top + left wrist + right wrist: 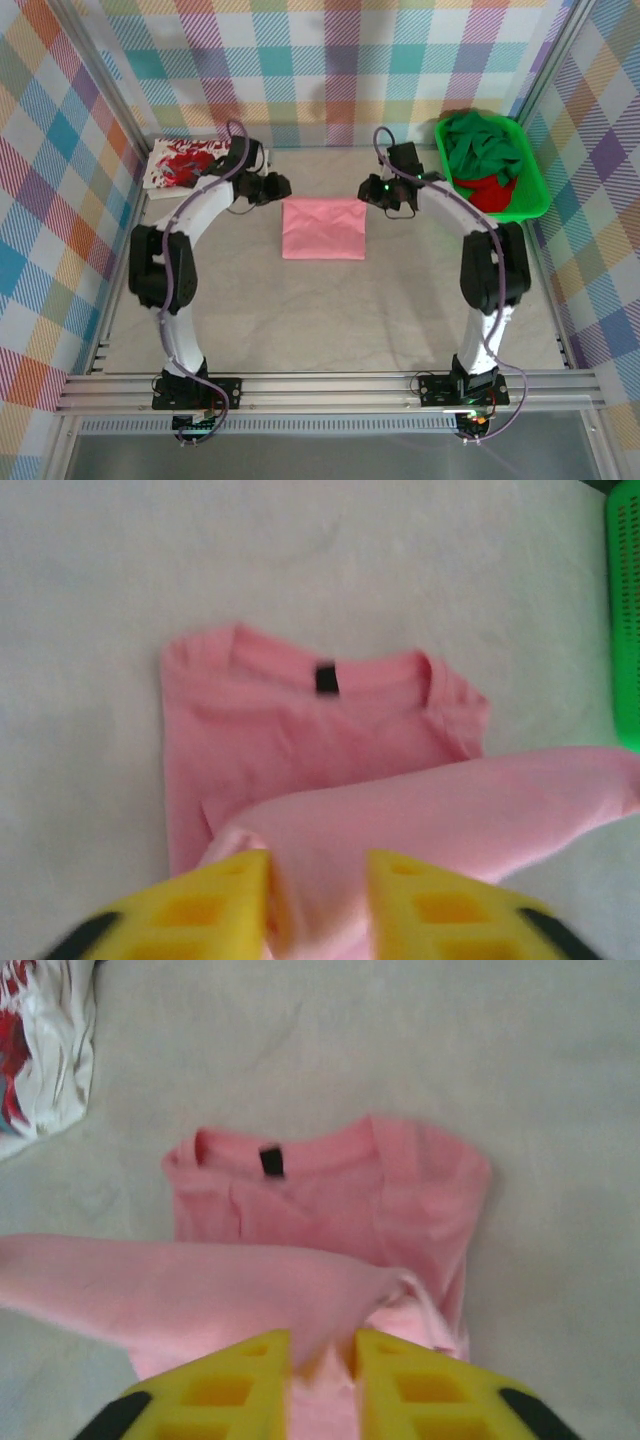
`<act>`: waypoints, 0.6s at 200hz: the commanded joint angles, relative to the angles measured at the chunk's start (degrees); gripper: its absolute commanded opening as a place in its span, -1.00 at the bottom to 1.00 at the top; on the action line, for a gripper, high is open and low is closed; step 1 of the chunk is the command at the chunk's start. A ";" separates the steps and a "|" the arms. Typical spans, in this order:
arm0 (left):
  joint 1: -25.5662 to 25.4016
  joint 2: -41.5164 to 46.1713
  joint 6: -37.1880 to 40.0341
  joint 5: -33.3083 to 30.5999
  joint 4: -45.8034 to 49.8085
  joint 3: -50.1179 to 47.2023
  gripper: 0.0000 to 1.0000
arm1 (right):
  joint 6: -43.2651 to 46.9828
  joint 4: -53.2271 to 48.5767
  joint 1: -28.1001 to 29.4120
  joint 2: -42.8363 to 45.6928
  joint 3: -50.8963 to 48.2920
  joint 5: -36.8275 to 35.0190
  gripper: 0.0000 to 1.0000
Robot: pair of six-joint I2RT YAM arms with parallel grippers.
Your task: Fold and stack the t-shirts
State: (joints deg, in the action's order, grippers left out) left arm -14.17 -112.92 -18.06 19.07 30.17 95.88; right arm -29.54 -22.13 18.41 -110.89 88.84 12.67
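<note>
While folded – pink t-shirt (323, 228) centre-table

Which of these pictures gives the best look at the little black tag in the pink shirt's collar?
The left wrist view: the black tag sits sharp and central on the pink shirt. The right wrist view shows it too, slightly smaller. From overhead the shirt is a plain rectangle, tag untraceable.

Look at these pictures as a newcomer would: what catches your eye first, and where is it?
The pink shirt lies folded at the table's middle, between the two arms. Each wrist view shows yellow fingers with pink cloth between them, a fold draped across the shirt. At the far right a green tray holds green and red cloth; at the far left lies a white shirt with red print.
</note>
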 commanded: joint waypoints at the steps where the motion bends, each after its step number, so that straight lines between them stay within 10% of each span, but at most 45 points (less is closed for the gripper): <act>1: 0.81 -9.08 4.47 -7.00 7.31 12.48 0.02 | 1.88 -3.44 -1.91 -7.14 10.61 1.40 -0.32; 26: 0.74 -11.76 4.36 -8.88 13.13 20.93 0.25 | 2.10 -5.76 -2.38 -7.48 13.81 2.54 -0.21; 77: -0.59 6.64 -1.65 -5.58 -6.30 -14.80 0.27 | 0.01 1.88 -1.67 5.55 -9.37 8.59 -0.11; 120: -0.59 3.67 -0.48 -2.56 -7.55 -19.97 0.24 | 0.03 2.26 -1.65 2.18 -13.10 11.63 -0.04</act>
State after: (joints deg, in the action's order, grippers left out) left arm -14.55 -106.89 -18.46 13.72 26.09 76.84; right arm -29.32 -21.91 16.64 -106.37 76.73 20.97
